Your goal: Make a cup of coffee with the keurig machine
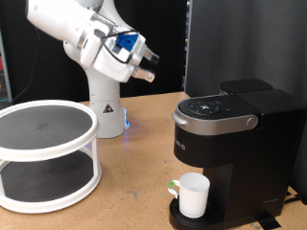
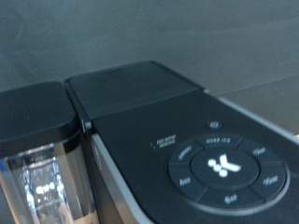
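Cup [image 1: 194,195]: seated on keurig machine [image 1: 230,144] drip tray, near desk [image 1: 134,182] front edge. Claw [image 1: 146,69]: aloft, empty; fingers spread wide. Step: lid or button stage, judged.

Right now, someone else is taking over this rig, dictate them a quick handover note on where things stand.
Gripper: raised in the air, above and toward the exterior view's left of the keurig machine, touching nothing and holding nothing; it is fully open.
Cup: upright on the machine's drip tray, under the spout.
Machine: lid down; the wrist view looks onto its button panel.
Done: cup placed.
Left: no coffee visible in the cup; whether a pod is loaded cannot be seen.
Also present: white two-tier rack, at the exterior view's left.
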Robot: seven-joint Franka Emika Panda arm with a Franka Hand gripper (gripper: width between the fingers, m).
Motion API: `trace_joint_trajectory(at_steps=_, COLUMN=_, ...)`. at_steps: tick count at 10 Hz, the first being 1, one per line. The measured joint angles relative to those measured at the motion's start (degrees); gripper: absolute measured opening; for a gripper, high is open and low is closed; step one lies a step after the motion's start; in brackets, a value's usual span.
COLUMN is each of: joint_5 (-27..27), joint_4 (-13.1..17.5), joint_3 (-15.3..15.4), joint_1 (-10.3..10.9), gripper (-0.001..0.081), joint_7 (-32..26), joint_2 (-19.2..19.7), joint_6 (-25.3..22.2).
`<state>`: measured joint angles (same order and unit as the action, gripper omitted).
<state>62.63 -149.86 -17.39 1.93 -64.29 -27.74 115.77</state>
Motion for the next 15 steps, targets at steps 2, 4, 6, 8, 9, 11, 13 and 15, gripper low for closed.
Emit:
trace_joint_trajectory(at_steps=2, joint_5=-1.7, joint_4=-0.4, joint_3=0.4, joint_1=0.0, gripper=0.0801, joint_7=2.6, joint_2=-2.3, joint_6=0.1)
trace_joint_trajectory(at_steps=4, joint_5=-4.8, joint_4=0.1, joint_3=0.7, joint_1=0.0, gripper=0.0801, joint_7=2.6, joint_2=-2.1, joint_6=-0.9)
trace_joint_trajectory(at_steps=6, joint_5=-12.6, joint_4=2.4, joint_3=4.4, joint_1=0.3, gripper=0.0801, joint_7=5.5, joint_2=-1.5, joint_6=-1.4)
trace_joint_trajectory(at_steps=8, joint_5=-21.3, joint_4=5.8, joint_3=9.2, joint_1=0.5, gripper=0.0801, joint_7=9.1, joint_2=0.0, joint_6=-1.4)
trace_joint_trajectory(at_steps=9, joint_5=-23.3, joint_4=7.9, joint_3=10.9, joint_1=0.7, gripper=0.0801, joint_7=11.5, joint_2=1.2, joint_6=-3.0)
trace_joint_trajectory(at_steps=11, joint_5=-24.1, joint_4=10.1, joint_3=11.2, joint_1=0.8, gripper=0.0801, joint_7=12.4, joint_2=3.6, joint_6=-4.3)
trace_joint_trajectory(at_steps=13, joint_5=-30.9, joint_4=10.6, joint_3=12.7, joint_1=0.8, gripper=0.0801, joint_7=11.4, joint_2=3.5, joint_6=-3.8)
trace_joint_trajectory(at_steps=15, joint_5=-38.9, joint_4=13.1, joint_3=16.4, joint_1=0.8, gripper=0.0801, joint_7=13.7, joint_2=3.7, joint_6=-3.2)
